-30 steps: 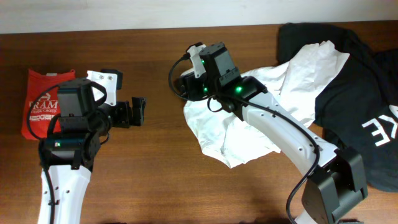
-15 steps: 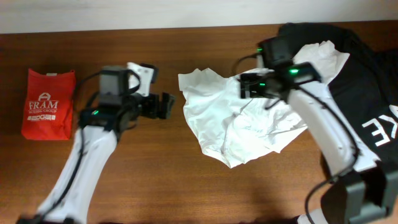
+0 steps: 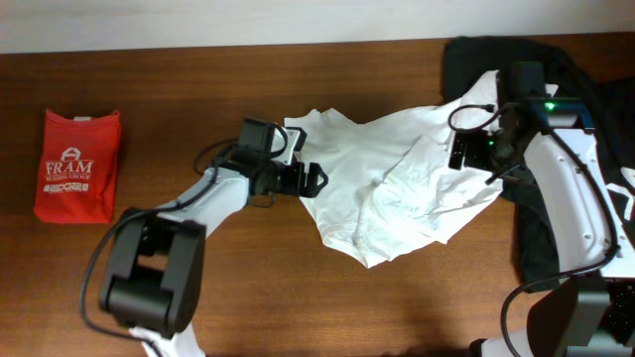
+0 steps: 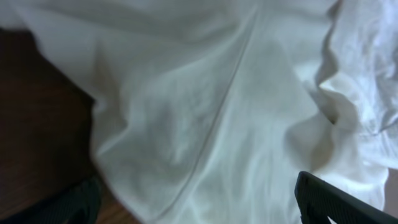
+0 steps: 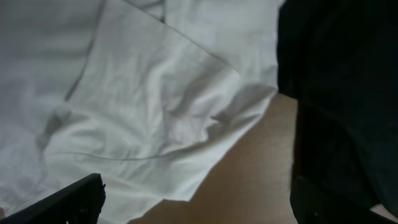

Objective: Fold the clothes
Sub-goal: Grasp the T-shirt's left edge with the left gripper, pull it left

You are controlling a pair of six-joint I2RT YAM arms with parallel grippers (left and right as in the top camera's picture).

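Overhead: a wrinkled white T-shirt (image 3: 397, 188) lies spread across the middle of the wooden desk (image 3: 179, 89), its right side lapping onto a black shirt (image 3: 471, 64) at the right edge. A flat red bag (image 3: 77, 164) lies near the left edge. The left end effector (image 3: 310, 181) sits at the T-shirt's left border, the right end effector (image 3: 462, 149) over its right part.
Left wrist: white cloth fills the view between widely parted fingers (image 4: 339, 199), nothing gripped.
Right wrist: fingers (image 5: 65, 202) spread wide and empty above a T-shirt corner, bare desk and black cloth
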